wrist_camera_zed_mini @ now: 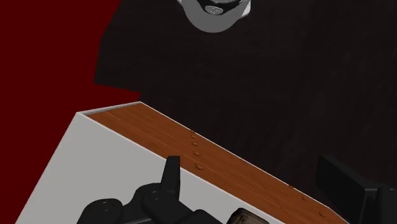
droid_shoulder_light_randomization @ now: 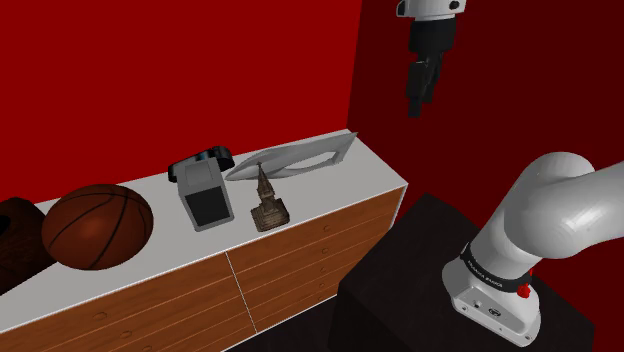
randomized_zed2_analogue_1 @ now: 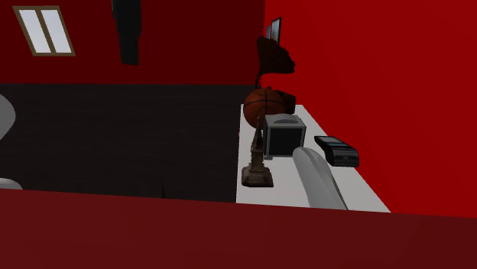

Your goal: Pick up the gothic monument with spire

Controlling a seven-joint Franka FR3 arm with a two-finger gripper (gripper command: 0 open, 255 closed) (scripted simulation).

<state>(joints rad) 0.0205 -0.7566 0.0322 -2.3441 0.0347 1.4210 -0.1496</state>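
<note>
Brown tower [droid_shoulder_light_randomization: 267, 203] near the dresser's [droid_shoulder_light_randomization: 360, 175] front edge
It has a thin pointy top and a wide stepped base, just beside a grey box [droid_shoulder_light_randomization: 205, 195]. The gripper [droid_shoulder_light_randomization: 416, 98] hangs high up, fingers apart.

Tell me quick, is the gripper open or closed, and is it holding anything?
Gripper: open, jaws apart, holding nothing.
</note>
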